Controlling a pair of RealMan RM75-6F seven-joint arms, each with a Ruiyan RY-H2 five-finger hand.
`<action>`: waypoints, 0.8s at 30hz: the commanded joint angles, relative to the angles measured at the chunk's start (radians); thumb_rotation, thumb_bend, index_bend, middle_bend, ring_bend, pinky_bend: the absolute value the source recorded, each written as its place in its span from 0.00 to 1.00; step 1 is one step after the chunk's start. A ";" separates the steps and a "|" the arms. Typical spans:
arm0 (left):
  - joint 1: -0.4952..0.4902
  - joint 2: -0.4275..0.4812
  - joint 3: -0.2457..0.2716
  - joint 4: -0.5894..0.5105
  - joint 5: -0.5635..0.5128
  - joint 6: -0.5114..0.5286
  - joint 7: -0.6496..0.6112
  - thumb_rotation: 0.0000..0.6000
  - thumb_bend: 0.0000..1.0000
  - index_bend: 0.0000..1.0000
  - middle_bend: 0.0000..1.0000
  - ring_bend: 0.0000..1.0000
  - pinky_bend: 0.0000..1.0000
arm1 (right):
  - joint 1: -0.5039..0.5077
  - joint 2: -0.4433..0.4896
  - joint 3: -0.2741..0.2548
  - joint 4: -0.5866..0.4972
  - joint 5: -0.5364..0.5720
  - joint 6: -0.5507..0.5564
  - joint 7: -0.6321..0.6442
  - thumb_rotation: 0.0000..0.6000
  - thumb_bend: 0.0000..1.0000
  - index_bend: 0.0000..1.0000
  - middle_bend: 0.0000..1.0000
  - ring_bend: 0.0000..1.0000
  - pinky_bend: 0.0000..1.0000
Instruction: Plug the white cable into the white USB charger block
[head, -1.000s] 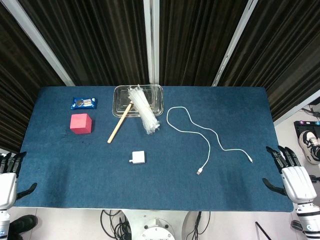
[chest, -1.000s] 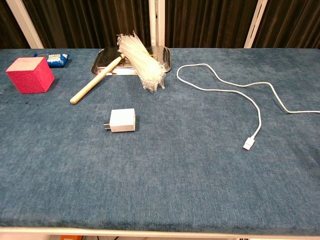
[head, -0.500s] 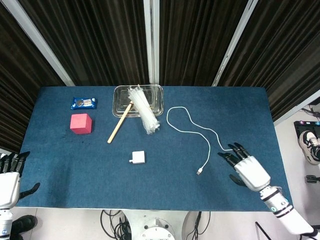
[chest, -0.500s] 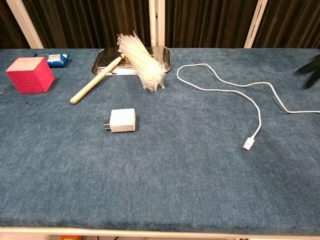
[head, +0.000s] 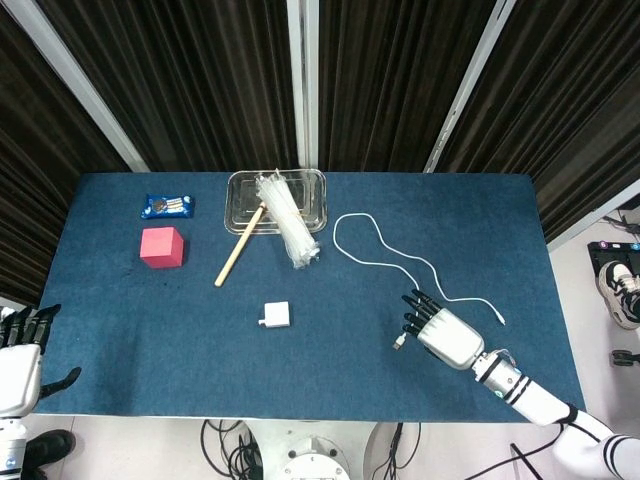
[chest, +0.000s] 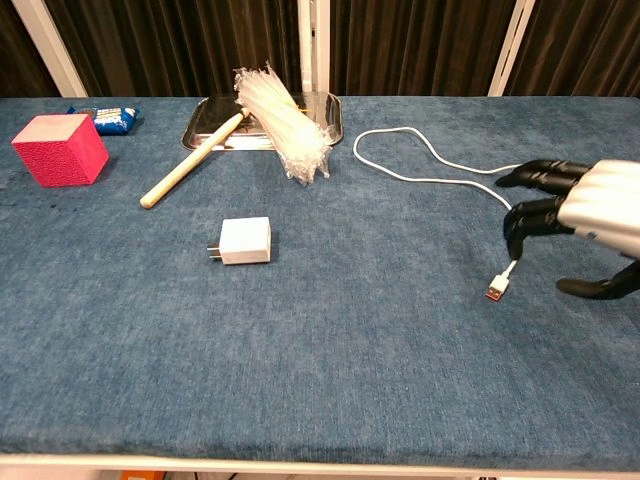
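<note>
While our right hand (chest: 585, 215) hovers with fingers spread and empty over the white cable (chest: 440, 180), its USB plug (chest: 496, 291) lies on the blue cloth just below the fingertips. We judge the cable light and limp — best pinched at the stiff plug. The white USB charger block (chest: 245, 240) sits well apart, leftward — small, rigid, likely to slide.

Head view looks straight down; chest view low, facing table (chest: 330, 400).
</note>
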 joint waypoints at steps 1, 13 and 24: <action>0.000 -0.001 -0.002 0.000 -0.002 -0.004 -0.001 1.00 0.14 0.09 0.12 0.02 0.00 | 0.020 -0.057 -0.018 0.069 -0.014 0.031 0.038 1.00 0.25 0.40 0.29 0.03 0.00; 0.002 0.004 0.001 -0.007 -0.001 -0.018 -0.008 1.00 0.14 0.09 0.12 0.02 0.00 | 0.039 -0.141 -0.045 0.189 0.003 0.084 0.095 1.00 0.30 0.43 0.30 0.06 0.00; 0.004 0.010 -0.001 -0.017 -0.002 -0.022 -0.006 1.00 0.14 0.09 0.12 0.02 0.00 | 0.051 -0.156 -0.066 0.213 0.027 0.090 0.104 1.00 0.32 0.44 0.31 0.07 0.00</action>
